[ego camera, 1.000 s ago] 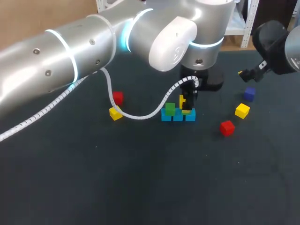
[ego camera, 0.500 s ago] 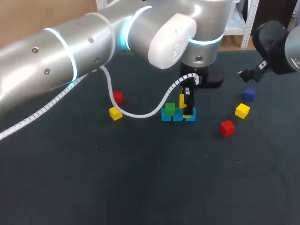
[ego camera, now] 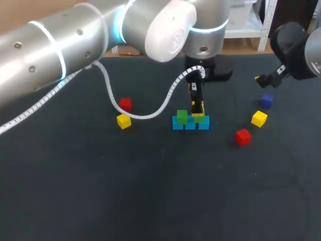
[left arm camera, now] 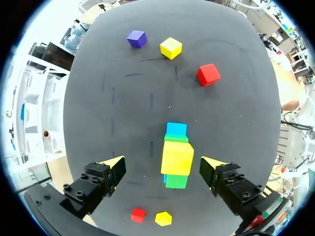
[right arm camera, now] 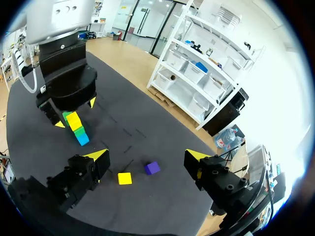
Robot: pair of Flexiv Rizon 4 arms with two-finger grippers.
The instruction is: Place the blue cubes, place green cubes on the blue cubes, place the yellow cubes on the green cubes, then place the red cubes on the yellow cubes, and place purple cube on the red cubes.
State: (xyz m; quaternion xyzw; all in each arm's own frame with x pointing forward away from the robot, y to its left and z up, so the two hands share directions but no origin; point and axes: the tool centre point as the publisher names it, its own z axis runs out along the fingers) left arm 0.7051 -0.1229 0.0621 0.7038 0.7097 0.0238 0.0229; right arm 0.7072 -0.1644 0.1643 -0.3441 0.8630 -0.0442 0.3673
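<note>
yellow cube (left arm camera: 177, 157) atop green cubes (left arm camera: 176, 181), blue row (left arm camera: 176, 129)

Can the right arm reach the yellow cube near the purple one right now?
Probably yes: the right gripper is open and empty; the yellow cube sits apart from the purple cube, nothing over it.

text: none readable | labels: none | cubes (left arm camera: 177, 157): faces appear plain, though small
</note>
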